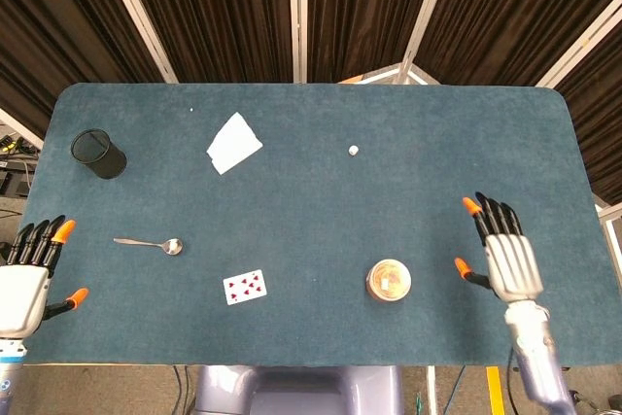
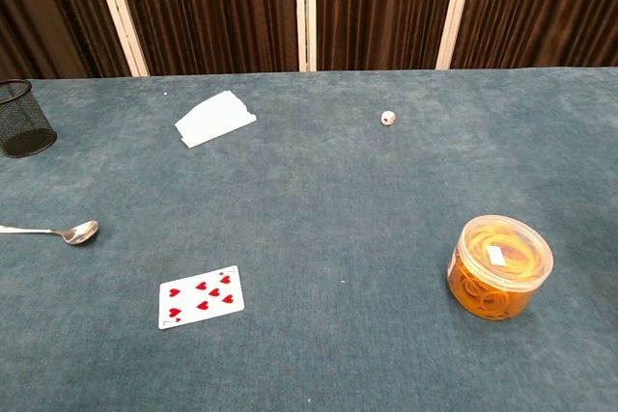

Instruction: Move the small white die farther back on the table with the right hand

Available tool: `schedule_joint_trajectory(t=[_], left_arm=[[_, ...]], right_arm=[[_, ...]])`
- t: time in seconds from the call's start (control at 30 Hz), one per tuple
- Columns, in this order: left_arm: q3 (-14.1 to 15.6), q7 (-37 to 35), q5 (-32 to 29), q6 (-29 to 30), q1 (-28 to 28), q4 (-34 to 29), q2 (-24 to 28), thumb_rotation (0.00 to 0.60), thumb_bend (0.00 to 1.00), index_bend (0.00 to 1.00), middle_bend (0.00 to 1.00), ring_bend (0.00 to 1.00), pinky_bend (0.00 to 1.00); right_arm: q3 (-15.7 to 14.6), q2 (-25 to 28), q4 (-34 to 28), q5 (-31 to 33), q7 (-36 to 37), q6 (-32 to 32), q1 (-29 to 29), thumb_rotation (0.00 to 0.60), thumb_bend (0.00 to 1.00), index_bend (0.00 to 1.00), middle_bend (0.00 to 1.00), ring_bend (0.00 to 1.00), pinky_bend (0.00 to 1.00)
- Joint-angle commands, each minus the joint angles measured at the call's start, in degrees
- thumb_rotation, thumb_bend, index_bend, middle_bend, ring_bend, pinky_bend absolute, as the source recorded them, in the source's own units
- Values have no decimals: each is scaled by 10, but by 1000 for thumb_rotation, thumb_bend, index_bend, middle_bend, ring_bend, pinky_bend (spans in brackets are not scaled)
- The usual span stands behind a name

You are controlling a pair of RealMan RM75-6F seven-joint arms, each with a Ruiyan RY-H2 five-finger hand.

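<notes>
The small white die lies alone on the blue table, right of centre and toward the back; the chest view shows the die well behind the tub. My right hand hovers near the front right of the table with its fingers spread and nothing in it, far from the die. My left hand sits at the front left edge, fingers apart and empty. Neither hand appears in the chest view.
A clear tub of orange rubber bands stands left of my right hand. A playing card, a spoon, a black mesh cup and a white folded paper lie across the left half.
</notes>
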Motion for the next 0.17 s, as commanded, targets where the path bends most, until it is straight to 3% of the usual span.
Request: schedule_joint_trajectory(t=[0.03,0.17], left_arm=[[-2,1,2,4,1,-2,0,600,46,0,0,0,0],[-3,1,4,11,4,-5,2,600,46,0,0,0,0]], right_arm=[[-25,2,34,-44,32,35,-37,600,155,1,0,0,0],[-26,3,43,-50,51,29,-46,600,154,0,0,0,0]])
